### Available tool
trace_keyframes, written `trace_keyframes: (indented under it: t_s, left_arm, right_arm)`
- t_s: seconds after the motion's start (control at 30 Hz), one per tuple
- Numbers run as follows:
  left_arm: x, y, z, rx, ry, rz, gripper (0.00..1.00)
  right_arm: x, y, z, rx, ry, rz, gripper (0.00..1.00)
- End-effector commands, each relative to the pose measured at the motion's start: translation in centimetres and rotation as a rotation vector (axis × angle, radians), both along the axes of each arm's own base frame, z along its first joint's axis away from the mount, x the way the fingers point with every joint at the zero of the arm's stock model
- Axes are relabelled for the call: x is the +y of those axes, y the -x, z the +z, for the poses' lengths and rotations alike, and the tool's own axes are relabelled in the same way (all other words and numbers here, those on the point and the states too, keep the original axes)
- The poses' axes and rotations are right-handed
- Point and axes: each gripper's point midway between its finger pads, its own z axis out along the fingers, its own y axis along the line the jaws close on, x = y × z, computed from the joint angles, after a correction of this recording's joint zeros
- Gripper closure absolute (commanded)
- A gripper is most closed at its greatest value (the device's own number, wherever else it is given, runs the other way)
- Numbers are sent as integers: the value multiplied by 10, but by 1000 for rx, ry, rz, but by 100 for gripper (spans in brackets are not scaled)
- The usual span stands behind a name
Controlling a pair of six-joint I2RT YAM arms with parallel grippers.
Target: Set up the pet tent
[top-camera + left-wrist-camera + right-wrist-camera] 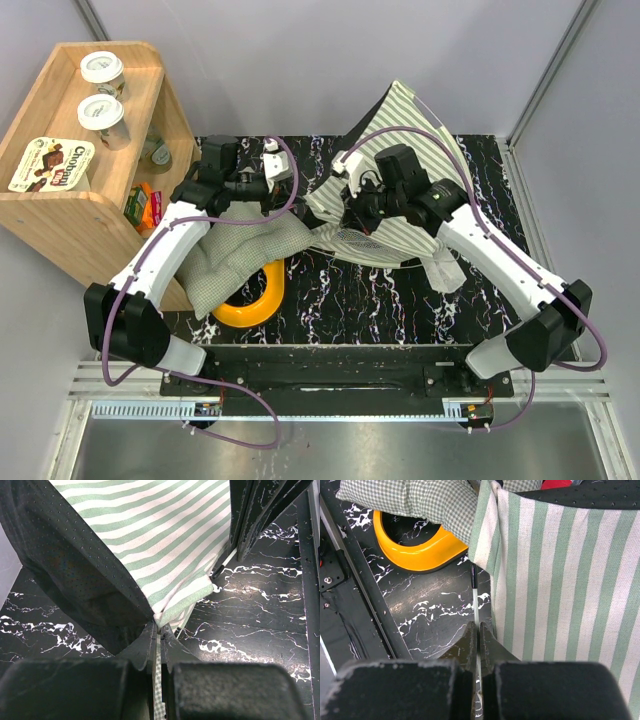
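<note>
The pet tent [405, 125], green-and-white striped fabric, lies partly raised at the table's centre and back right. My left gripper [298, 196] is shut on a hemmed corner of the tent [182, 602], its jaws [159, 626] pinching the fabric. The tent's black dotted underside [75, 575] hangs to the left. My right gripper [345, 215] is shut on a thin white pole with a black tip [474, 597], right beside the striped tent wall [560, 580]. Its jaws [477, 626] close flat on the pole. The mesh window and a lace curtain show in the top view.
A checked green-and-white cushion [240, 255] lies left of centre over a yellow ring [255, 303]; both show in the right wrist view, cushion [420, 500] and ring [420, 550]. A wooden shelf [60, 215] with cups and snacks stands at the left. The table is black marble [400, 290].
</note>
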Motion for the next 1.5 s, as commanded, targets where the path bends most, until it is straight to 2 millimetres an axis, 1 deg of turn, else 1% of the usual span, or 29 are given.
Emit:
trace_keyframes:
  t_s: [0.0,0.17,0.23,0.4,0.53,0.63,0.73,1.07,1.13,1.23,1.37,1.47]
  left_arm:
    - [16,-19,25,-94,-1,69,100]
    - [17,-17,26,-94,-1,72,100]
    - [17,-15,25,-97,-5,64,100]
    - [18,-12,18,-93,-22,57,100]
    - [19,-13,16,-103,-34,63,100]
    - [20,-15,14,-101,-40,69,100]
    - [19,-12,17,-109,-35,64,100]
    - [14,-3,17,-108,-36,38,100]
    - [12,1,15,-115,-47,25,100]
    - [8,3,13,-111,-49,15,100]
    - [4,4,18,-123,-48,9,100]
    - [4,2,18,-119,-50,17,100]
  right_arm:
    - [-40,4,-45,116,200,-110,100]
    - [-48,-1,-55,122,262,-137,100]
    - [-50,-5,-56,110,270,-149,100]
    - [-43,-8,-46,94,237,-137,100]
    - [-41,-2,-39,82,204,-107,100]
    - [-37,-1,-28,54,167,-91,100]
    - [-35,-3,-23,42,155,-91,100]
    - [-28,-16,-15,16,152,-93,100]
    - [-26,-16,-11,12,141,-84,100]
    - [-24,-16,-12,22,143,-75,100]
    - [-21,-14,-15,37,143,-56,100]
    - [-25,-12,-17,36,154,-61,100]
